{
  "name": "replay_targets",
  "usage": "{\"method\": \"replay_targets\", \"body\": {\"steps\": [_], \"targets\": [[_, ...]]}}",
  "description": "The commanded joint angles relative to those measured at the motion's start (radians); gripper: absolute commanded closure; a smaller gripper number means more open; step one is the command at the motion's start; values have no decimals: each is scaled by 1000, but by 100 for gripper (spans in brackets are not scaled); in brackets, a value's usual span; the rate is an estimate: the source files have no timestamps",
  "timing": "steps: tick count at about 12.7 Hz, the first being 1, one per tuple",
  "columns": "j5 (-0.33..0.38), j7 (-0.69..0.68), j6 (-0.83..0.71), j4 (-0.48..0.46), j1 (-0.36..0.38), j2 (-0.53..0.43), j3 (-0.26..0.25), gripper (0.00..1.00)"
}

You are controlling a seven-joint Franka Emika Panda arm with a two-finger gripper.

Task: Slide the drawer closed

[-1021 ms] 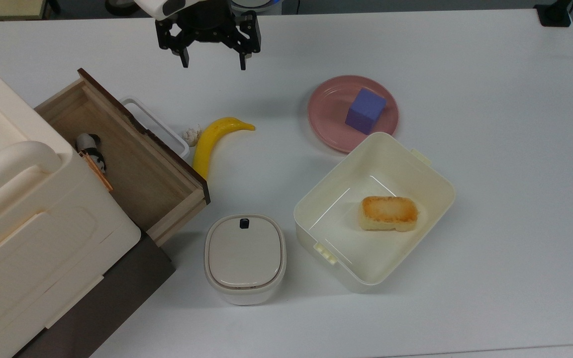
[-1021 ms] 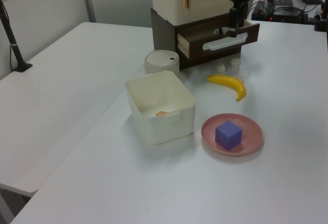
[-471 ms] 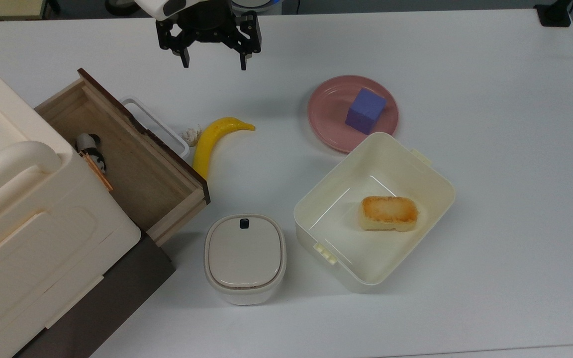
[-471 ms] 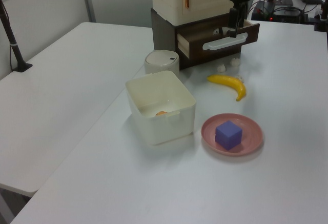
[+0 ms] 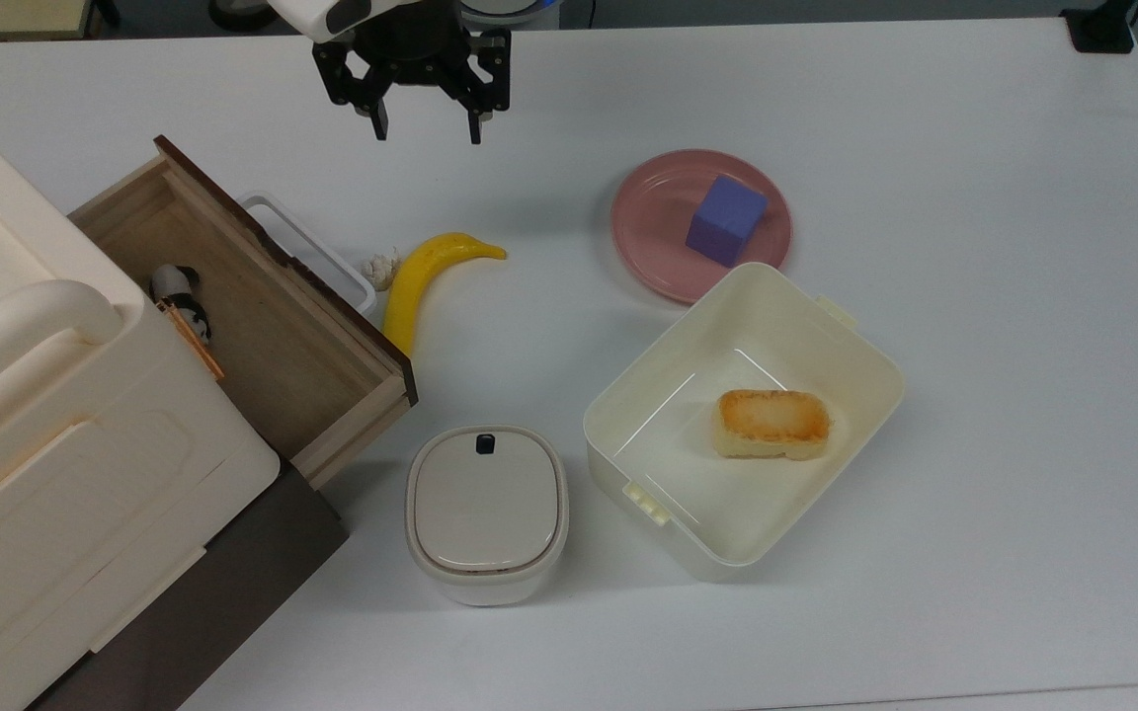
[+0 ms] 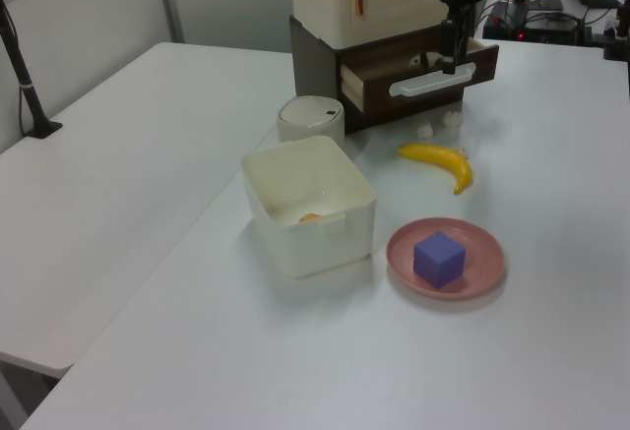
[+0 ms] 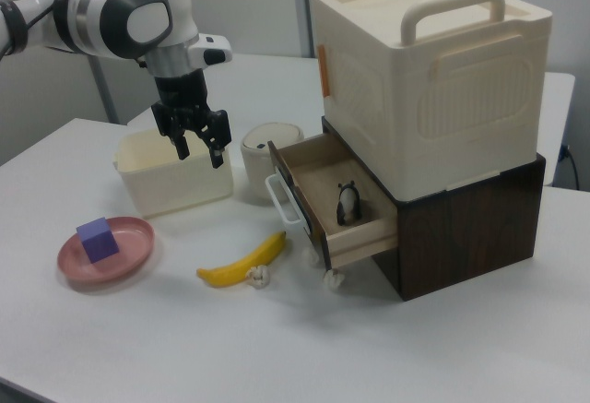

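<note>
You see the white table (image 5: 974, 296) carrying everything, and on the top view's left stands the big cream cabinet (image 5: 55, 434) on its dark brown base (image 7: 470, 228). The drawer (image 5: 263, 326) is pulled out of that base toward the middle of the table; its dark front panel (image 7: 293, 202) faces the banana, and its white loop handle (image 5: 317, 259) sticks out from the panel. Inside the drawer, near the cabinet side, stands a small black and white figure (image 7: 348, 202).

On the top view's right of the drawer you find the open cream bin (image 5: 855, 346) with a toasted piece of bread (image 5: 774, 423) lying on its floor. Just beside the bin, touching its far corner in the top view, is the pink plate (image 5: 648, 212) with a purple cube (image 5: 725, 219) on it. The small lidded container (image 5: 486, 512) sits between the bin and the corner of the drawer.

The gripper (image 5: 424, 130) hangs above the table at the top view's upper edge, well apart from the drawer handle, and its two fingers are spread with nothing between them.

The yellow banana (image 5: 426, 276) lies just beside the handle, and a small whitish lump (image 5: 379, 267) touches its side.
</note>
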Motion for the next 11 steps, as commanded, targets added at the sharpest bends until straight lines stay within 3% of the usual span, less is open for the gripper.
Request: {"method": "replay_targets", "body": {"steps": [1, 3, 6, 7, 10, 11], "targets": [[5, 31, 11, -28, 11, -18, -2, 57], [6, 97, 20, -29, 11, -17, -1, 75], [10, 203, 48, -31, 10, -14, -1, 77], [10, 325, 77, -34, 8, -6, -1, 84], [10, 667, 195, -80, -28, 18, -2, 86], [8, 724, 239, -107, -36, 31, -2, 87]]}}
